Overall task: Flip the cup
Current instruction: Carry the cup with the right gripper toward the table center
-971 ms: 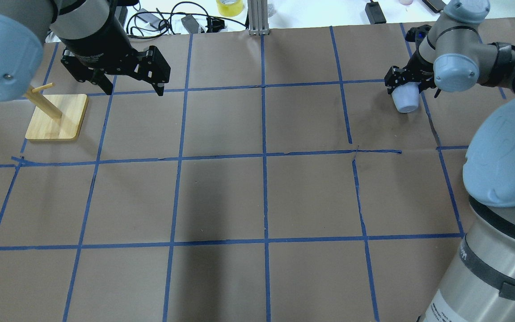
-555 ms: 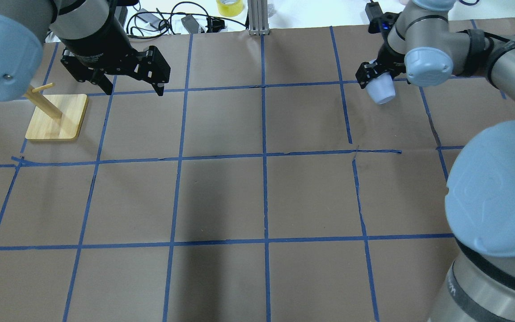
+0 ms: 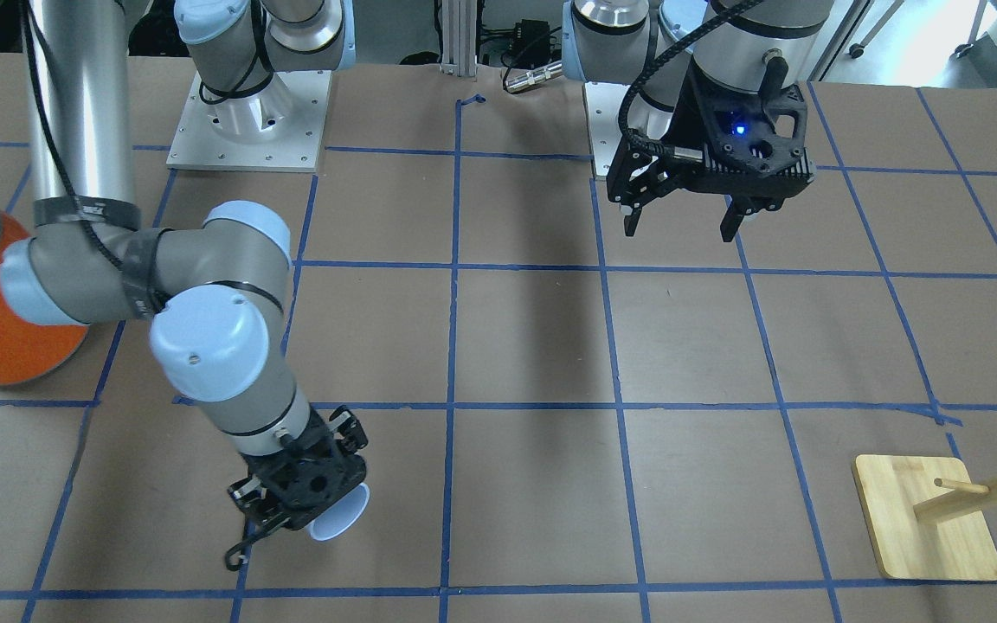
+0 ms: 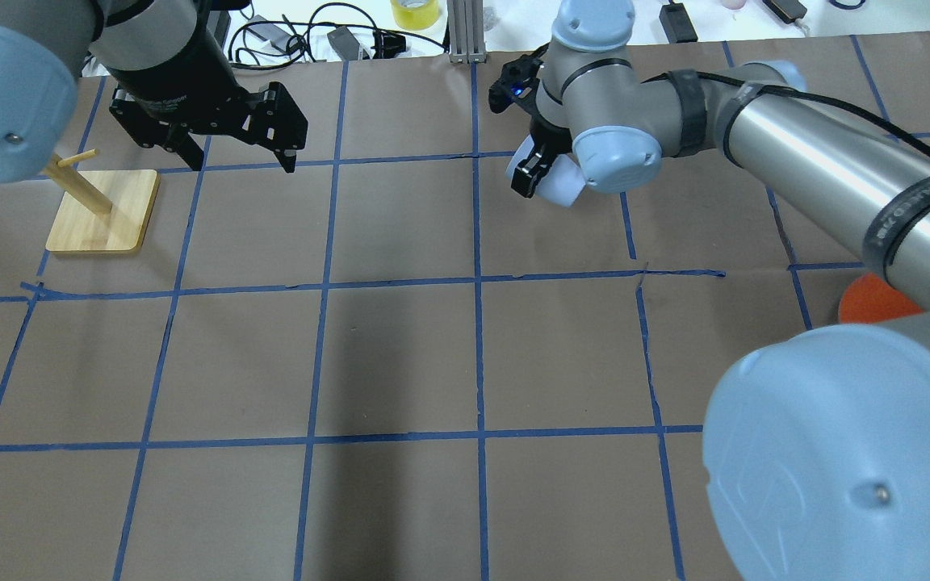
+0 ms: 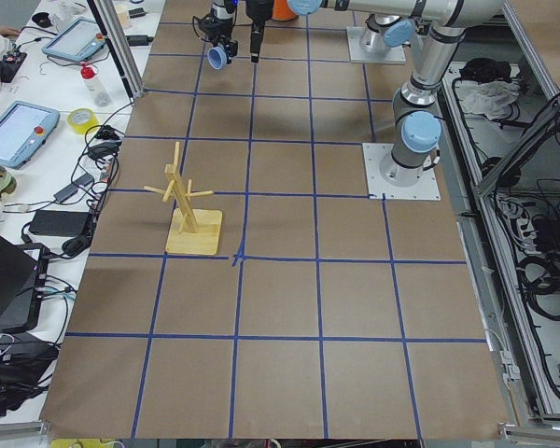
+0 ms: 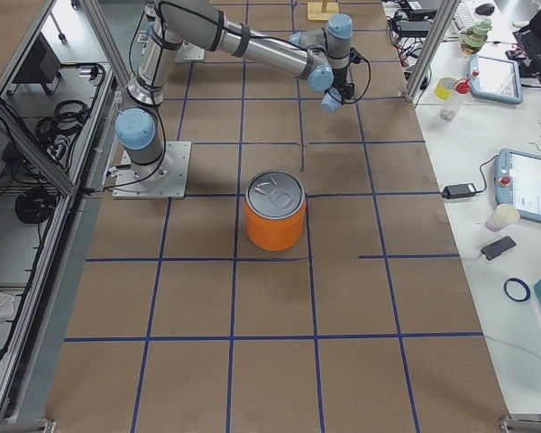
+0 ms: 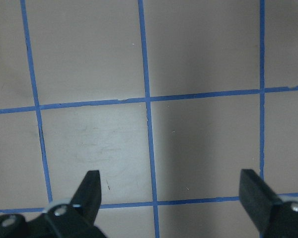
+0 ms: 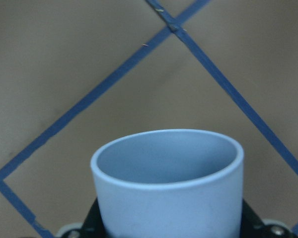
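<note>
Right claw (image 3: 308,506) clenched on the cup (image 4: 563,184), gripping low on the body near the base. Cup lies tilted over, mouth pointing sideways, partly towards the wrist camera. In the wrist view the open rim fills the lower centre of the frame, with the darker blue inside showing. Judgement: a base-end hold leaves the rim free, so a wrist roll can bring the cup round to whichever end must meet the desk (image 4: 400,355).

Cup position: upper centre of the overhead frame, just right of the middle tape line; lower left in the front-facing frame. It looks carried clear of the desk, though no view settles the gap.

Left claw (image 7: 170,181) released, fingers spread wide, nothing between them, only taped paper below. It hangs in the upper left of the overhead frame, near the wooden peg stand (image 4: 102,211) and well apart from the cup. Probably parked out of the way.

Hard to read:
- The right claw's pads and the cup's base are hidden behind the cup wall in the wrist view.
- The wrist joint covers the cup's right side in the overhead view.
- The orange can (image 6: 275,212) is whole only in the right-side view. Elsewhere it is a sliver behind the arm or cut off by the frame edge.
- In the side views the cup is too small to judge its tilt.
</note>
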